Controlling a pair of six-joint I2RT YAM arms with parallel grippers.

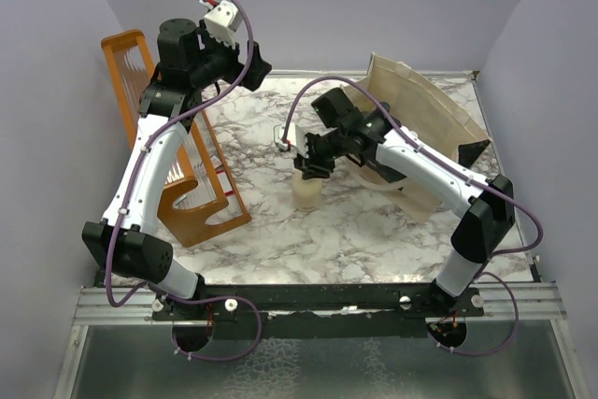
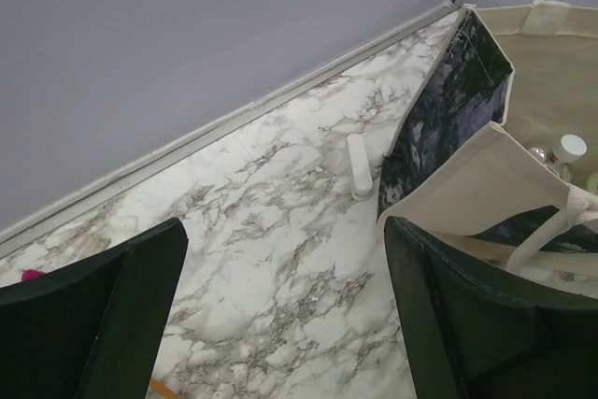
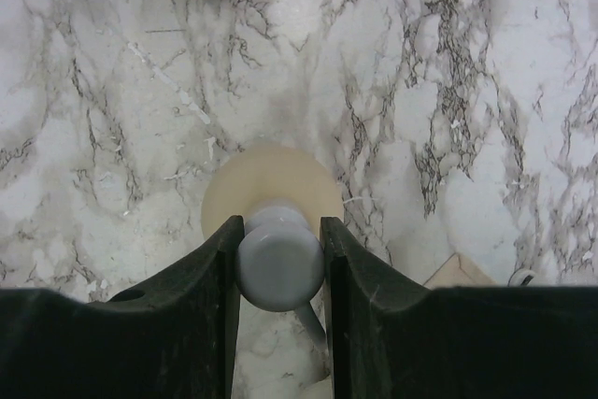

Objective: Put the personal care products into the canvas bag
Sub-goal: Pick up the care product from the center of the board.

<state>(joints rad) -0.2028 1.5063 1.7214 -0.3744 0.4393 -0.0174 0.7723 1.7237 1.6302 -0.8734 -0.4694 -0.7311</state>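
pump bottle (image 1: 307,192): beige, upright on the counter (image 1: 374,231), outside the canvas bag (image 1: 420,105), near its left side.
my right claw (image 3: 278,248): clamped from above on the bottle's grey pump head (image 3: 278,273).
my left claw (image 2: 285,231): fingers apart, nothing between them, raised near the far wall.
canvas bag: far right, mouth open; white-capped bottle (image 2: 566,150) inside, the rest unclear.
rack (image 1: 201,203): orange, left side.
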